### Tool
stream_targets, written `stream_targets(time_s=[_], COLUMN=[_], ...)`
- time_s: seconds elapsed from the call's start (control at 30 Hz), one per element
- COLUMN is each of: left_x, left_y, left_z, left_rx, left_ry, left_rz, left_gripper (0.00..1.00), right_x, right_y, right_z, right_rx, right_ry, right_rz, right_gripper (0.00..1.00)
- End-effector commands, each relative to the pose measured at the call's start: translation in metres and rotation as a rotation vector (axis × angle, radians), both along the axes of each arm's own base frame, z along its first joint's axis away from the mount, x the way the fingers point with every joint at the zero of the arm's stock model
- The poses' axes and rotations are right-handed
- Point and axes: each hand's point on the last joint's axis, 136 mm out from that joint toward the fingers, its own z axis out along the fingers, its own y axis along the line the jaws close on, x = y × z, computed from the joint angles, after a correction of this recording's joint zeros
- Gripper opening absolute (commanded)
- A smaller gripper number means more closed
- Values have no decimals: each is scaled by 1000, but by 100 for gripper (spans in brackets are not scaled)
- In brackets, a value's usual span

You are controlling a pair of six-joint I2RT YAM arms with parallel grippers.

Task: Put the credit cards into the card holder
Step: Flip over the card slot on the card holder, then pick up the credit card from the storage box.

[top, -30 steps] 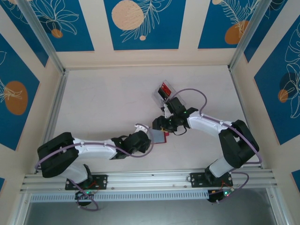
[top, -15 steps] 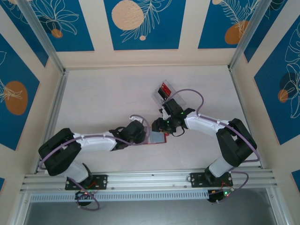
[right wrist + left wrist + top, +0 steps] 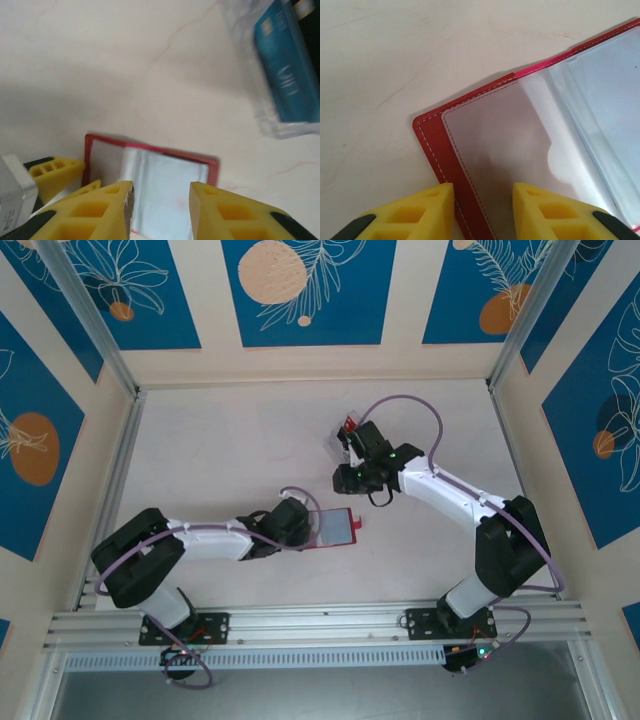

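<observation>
The card holder (image 3: 337,528) lies open and flat on the table (image 3: 220,450), a little nearer than the middle, its pale grey shiny inside facing up inside a red border. The left gripper (image 3: 306,528) is right at its left edge. In the left wrist view that gripper (image 3: 482,212) has its yellow jaws parted, one over bare table and the other over the clear sleeve, with the stitched red edge of the card holder (image 3: 520,150) running between them. Nothing is clamped there. The right gripper (image 3: 348,478) sits further back and to the right, hovering above the table between the card holder and the clear tray (image 3: 340,440), with a red card (image 3: 351,425) showing at the tray's far end. From the right wrist, the gripper (image 3: 161,210) is partly open and carrying nothing. The open card holder (image 3: 165,175) lies below and between its jaws, with the left gripper (image 3: 67,177) poking in at its left edge. Up at the right of that view, the clear tray (image 3: 265,120) holds a teal-blue card (image 3: 286,75) with a black card (image 3: 310,22) beside it; both are blurred, so I cannot tell how they overlap.
</observation>
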Motion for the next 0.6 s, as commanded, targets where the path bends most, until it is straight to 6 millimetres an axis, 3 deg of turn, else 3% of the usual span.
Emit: stream_targets(time_s=[0.0,0.27,0.57], left_x=[-15,-20,-24], left_y=[10,9,11], left_z=[-18,-19,-21], left_rx=[10,-8,-20], left_ry=[74,84,93], left_rz=[-13,-23,-23], left_gripper=[34,34,35], right_x=[20,59,73], right_y=[-30,-41,-48], right_z=[-5,-21,-39], right_rx=[-212,-400,-512], right_ry=[-35,-49,-32], right_rz=[-12,-5,2], right_gripper=[33,27,27])
